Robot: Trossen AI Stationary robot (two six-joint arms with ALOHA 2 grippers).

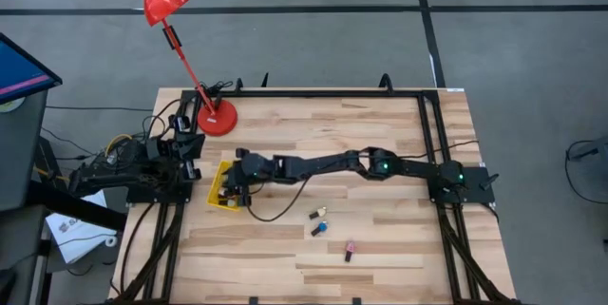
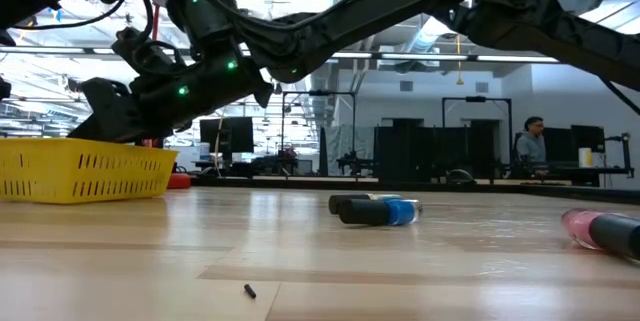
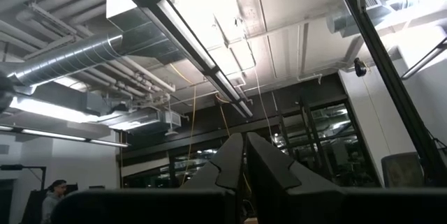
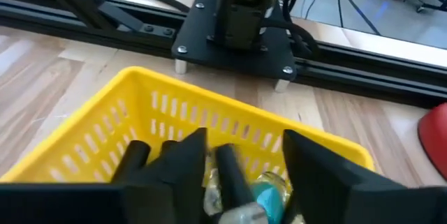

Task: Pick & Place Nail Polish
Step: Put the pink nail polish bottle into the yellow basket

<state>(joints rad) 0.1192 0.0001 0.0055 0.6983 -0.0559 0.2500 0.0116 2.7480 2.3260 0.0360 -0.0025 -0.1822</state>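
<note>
My right gripper [image 4: 244, 161] is open and points left and slightly down over the yellow basket [image 4: 133, 105] near the table's left side; it also shows in the high view [image 1: 228, 189]. Below and between its fingers, several nail polish bottles lie in the basket, one with a dark cap [image 4: 229, 174] and one with a teal body [image 4: 269, 197]. Two bottles with dark caps, one blue [image 1: 320, 229] [image 2: 378, 210], lie on the table's middle. A pink bottle [image 1: 349, 251] [image 2: 598, 229] lies nearer the front. My left gripper [image 3: 244, 161] is shut, pointing up, and folded back at the table's left edge [image 1: 180, 148].
A red desk lamp stands with its base [image 1: 217, 118] at the back left, just behind the basket. Black frame rails [image 1: 432, 153] run along the table's sides and back. A tiny dark scrap [image 2: 249, 290] lies on the wood near the front. A person [image 2: 533, 146] sits far off in the room.
</note>
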